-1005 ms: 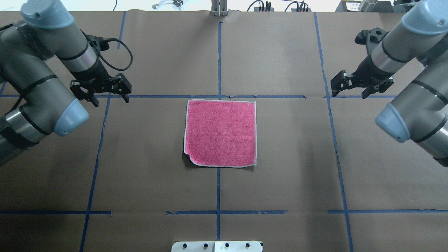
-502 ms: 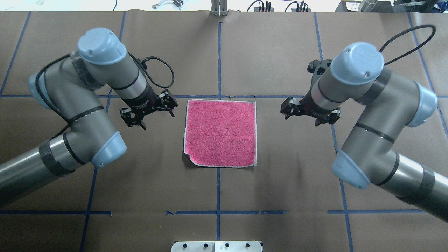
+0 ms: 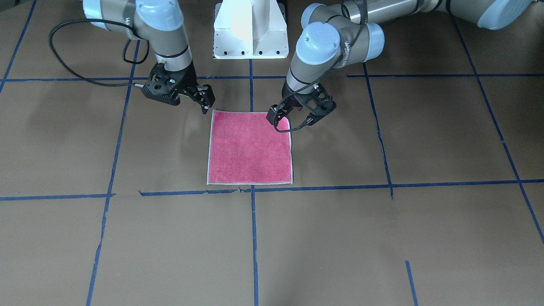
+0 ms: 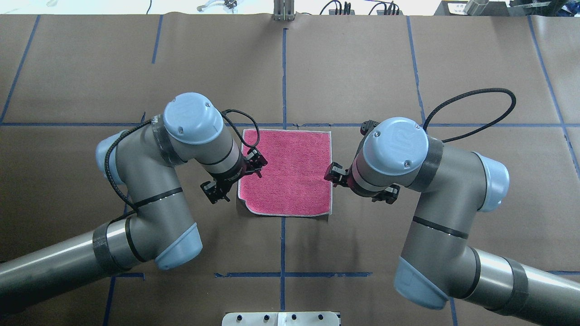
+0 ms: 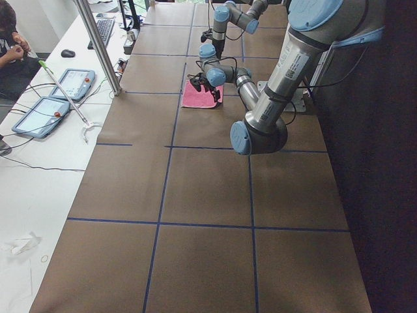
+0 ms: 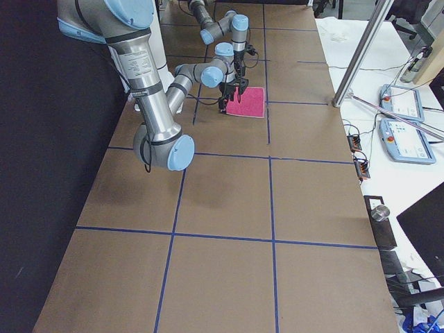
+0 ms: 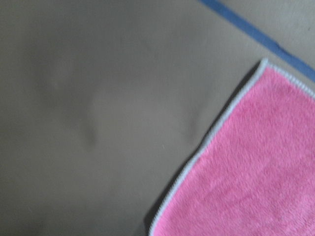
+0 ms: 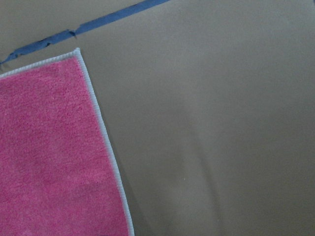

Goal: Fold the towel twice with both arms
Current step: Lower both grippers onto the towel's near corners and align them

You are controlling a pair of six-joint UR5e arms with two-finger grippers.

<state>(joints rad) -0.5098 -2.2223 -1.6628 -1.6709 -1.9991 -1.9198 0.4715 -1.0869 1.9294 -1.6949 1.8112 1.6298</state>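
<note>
Clock basis: the overhead view, with 12 o'clock pointing away from the robot.
Towel point(image 4: 290, 174): lies flat and unfolded at the middle of the table point(image 4: 385, 68), pink-red face up, with a whitish hem all round. Its 12 o'clock edge is just beside a blue tape line point(image 4: 358, 125).
Towel corner: the 7 o'clock corner is rounded and throws a dark shadow. The overhead view shows this, and the left wrist view shows the 9 o'clock hem close up.
Left claw point(image 4: 234, 177): spread wide at the towel's 9 o'clock edge. One finger is over the pink cloth and the other is out over the brown paper.
Right claw point(image 3: 183, 97): spread wide at the towel's 3 o'clock edge, toward its 5 o'clock corner.
Contact: neither claw touches the cloth.
Overhead view: the right arm point(image 4: 394, 156) covers most of its own claw, so only black tips show on either side of the wrist.
Front-facing view: both claws show in the open, and so does the white pedestal point(image 3: 250, 29) at the robot's base.
Wrist views: both are blurred, showing only hem, pink pile, paper and tape, with no fingers.
Side views: the arms are small and far off at the towel. Only the exterior left view shows a seated person point(image 5: 10, 32), but both show tablets point(image 5: 71, 81) on a white bench.
</note>
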